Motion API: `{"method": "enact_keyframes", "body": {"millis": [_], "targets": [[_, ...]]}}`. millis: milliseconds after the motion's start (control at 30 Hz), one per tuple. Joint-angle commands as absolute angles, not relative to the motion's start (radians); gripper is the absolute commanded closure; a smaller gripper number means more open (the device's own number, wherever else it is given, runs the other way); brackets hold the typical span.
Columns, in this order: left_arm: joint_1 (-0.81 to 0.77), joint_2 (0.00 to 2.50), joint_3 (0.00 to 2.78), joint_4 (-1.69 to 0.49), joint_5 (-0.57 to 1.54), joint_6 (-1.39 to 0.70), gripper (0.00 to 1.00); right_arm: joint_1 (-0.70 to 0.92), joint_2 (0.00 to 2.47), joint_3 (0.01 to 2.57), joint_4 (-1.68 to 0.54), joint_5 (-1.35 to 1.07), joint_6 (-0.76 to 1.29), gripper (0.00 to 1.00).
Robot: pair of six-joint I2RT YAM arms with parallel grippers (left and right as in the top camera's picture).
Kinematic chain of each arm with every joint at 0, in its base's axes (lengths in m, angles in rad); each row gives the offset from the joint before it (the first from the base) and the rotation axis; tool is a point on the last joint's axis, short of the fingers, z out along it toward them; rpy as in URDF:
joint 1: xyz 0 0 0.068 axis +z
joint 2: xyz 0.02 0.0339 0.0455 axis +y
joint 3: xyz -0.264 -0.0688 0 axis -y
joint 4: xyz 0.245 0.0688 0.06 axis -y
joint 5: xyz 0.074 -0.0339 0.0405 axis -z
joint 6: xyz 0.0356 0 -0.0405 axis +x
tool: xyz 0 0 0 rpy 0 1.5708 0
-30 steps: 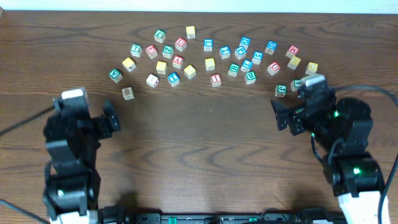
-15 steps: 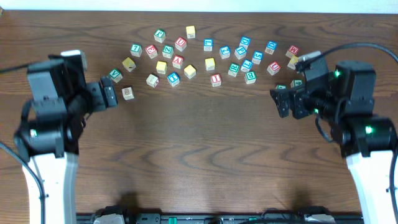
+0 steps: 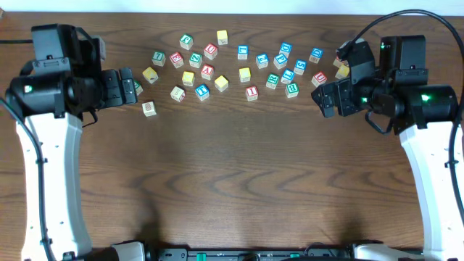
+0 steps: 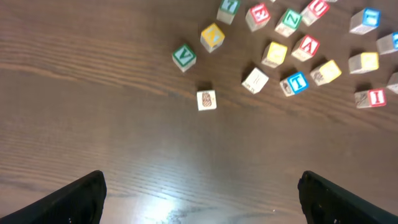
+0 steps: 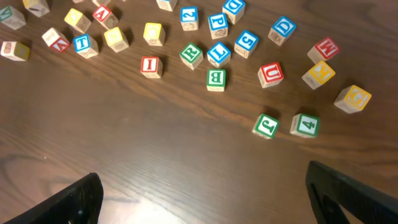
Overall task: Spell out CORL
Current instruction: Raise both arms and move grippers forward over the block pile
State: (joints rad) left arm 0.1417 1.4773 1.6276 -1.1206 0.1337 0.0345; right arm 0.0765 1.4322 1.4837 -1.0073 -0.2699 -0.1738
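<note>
Green R cube (image 5: pixel 191 55) (outside left-wrist view)

You are looking at a dark wooden surface (image 3: pixel 232 167). Take the red I cube (image 3: pixel 251 92) as your mark. In the overhead view the blue T (image 3: pixel 202 92) lies to its left, well apart. Farther left a plain cube with a small brown picture (image 3: pixel 148 108) sits alone, nearer the front edge than the rest. The green V (image 4: pixel 184 56) lies farthest left of the red I cube, slightly farther back. Right of your mark you see the green B (image 3: pixel 292 90), then the red U (image 3: pixel 319 79). Farther right and nearer the front edge, the green J (image 5: pixel 266 126) and green 4 (image 5: pixel 305 124) stand side by side, not touching. The red M (image 5: pixel 326 49) and blue D (image 5: pixel 282 28) lie farther back.
</note>
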Motion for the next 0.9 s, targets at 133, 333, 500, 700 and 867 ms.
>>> {"method": "enact_keyframes", "body": {"millis": [133, 333, 500, 700, 867], "targets": [[0.139, 1.504, 1.651, -1.125, 0.15, 0.006, 0.03, 0.08, 1.435, 1.51, -1.03, -0.329, -0.18, 0.01], [0.139, 1.504, 1.651, -1.125, 0.229, -0.077, 0.02, 0.08, 1.435, 1.51, -1.04, -0.43, -0.181, 0.01], [0.138, 1.504, 1.65, -1.125, 0.286, -0.13, 0.02, 0.08, 1.436, 1.51, -1.042, -0.428, -0.149, 0.02], [0.097, 1.504, 1.65, -1.125, 0.292, -0.152, 0.03, 0.08, 1.447, 1.51, -1.04, -0.417, -0.038, 0.04], [0.047, 1.504, 1.647, -1.126, 0.273, -0.151, 0.03, 0.08, 1.459, 1.51, -1.04, -0.37, 0.041, 0.05]]}}
